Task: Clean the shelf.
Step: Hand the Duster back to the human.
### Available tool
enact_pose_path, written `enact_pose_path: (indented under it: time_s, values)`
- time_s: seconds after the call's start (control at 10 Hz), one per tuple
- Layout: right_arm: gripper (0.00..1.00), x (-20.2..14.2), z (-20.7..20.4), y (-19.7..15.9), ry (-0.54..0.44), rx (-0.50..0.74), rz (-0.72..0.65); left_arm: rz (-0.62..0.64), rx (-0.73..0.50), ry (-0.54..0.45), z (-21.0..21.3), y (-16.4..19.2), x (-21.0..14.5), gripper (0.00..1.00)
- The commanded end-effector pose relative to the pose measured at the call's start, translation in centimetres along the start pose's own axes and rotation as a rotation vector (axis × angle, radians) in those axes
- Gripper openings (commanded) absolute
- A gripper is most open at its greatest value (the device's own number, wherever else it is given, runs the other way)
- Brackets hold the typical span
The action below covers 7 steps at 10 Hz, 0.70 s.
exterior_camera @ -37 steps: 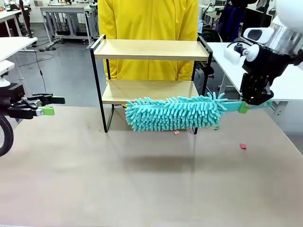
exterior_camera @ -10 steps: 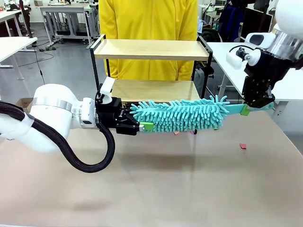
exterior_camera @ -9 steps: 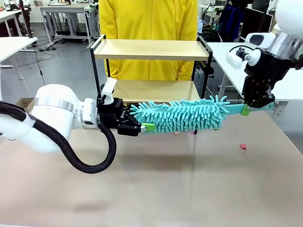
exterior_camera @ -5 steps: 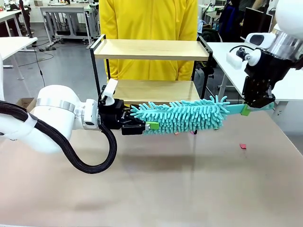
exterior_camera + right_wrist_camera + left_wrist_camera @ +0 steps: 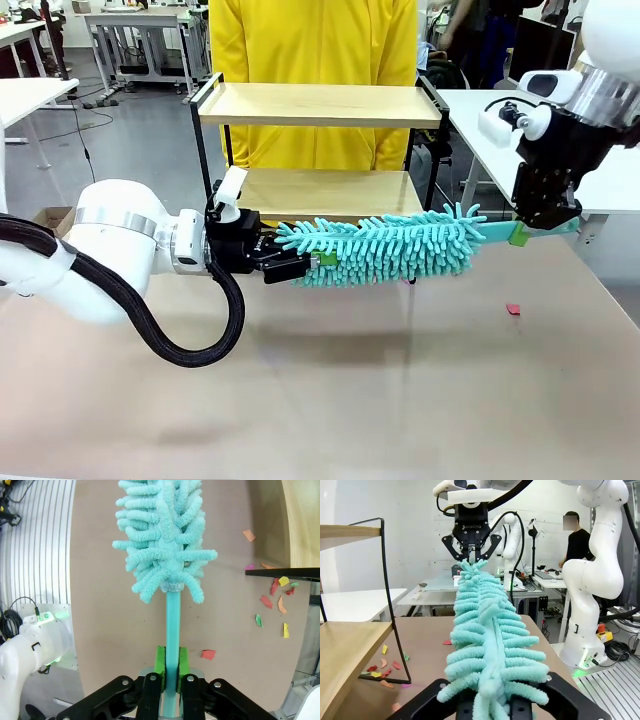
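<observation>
Near shelf [image 5: 318, 105] front: duster [image 5: 385, 247], soft, light, floppy; right gripper [image 5: 541, 222] clenched on stiff handle [image 5: 172, 630], left gripper [image 5: 300, 267] clenched on fluffy tip; best grasped by handle.

The front view looks down at a slant across the table [image 5: 330, 400] toward the person [image 5: 315, 45] standing at its far side. The left wrist view looks close along the duster [image 5: 487, 645] from its tip. The right wrist view looks down its handle. All three views share the duster and the shelf [image 5: 320, 105].
</observation>
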State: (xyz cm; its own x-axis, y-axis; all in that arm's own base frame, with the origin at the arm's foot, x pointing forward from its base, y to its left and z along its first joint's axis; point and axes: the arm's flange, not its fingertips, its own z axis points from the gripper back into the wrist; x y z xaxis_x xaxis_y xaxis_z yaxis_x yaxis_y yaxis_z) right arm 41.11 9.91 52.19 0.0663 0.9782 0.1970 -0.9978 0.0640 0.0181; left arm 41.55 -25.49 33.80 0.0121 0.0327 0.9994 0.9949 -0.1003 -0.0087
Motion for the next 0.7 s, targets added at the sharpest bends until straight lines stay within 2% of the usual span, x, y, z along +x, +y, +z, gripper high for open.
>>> enact_pose_path:
  time_s: [0.0, 0.2, 0.3, 0.4, 0.5, 0.6]
  values:
    - [0.13, 0.1, 0.4, -0.1, -0.012, -0.010, -0.003, -0.001, -0.053, -0.032, 0.3, -1.4, 0.7, 0.00]
    - [0.13, 0.1, 0.4, -0.1, -0.012, -0.010, -0.003, 0.035, -0.043, -0.042, 0.2, -1.8, 0.8, 0.00]
    - [0.13, 0.1, 0.4, -0.1, -0.012, -0.010, -0.003, -0.001, -0.014, -0.008, 0.0, -0.4, 0.2, 0.00]
    - [0.66, 0.1, 0.0, 0.2, 0.002, 0.006, 0.003, -0.001, -0.014, -0.008, 0.0, -0.4, 0.2, 0.00]
    - [0.70, -0.1, 1.2, 0.5, -0.031, 0.009, -0.018, -0.001, -0.014, -0.008, 0.0, -0.4, 0.2, 0.00]
    - [1.00, -0.4, 2.5, 0.7, -0.066, -0.002, -0.053, -0.001, -0.014, -0.008, 0.0, -0.4, 0.2, 0.00]
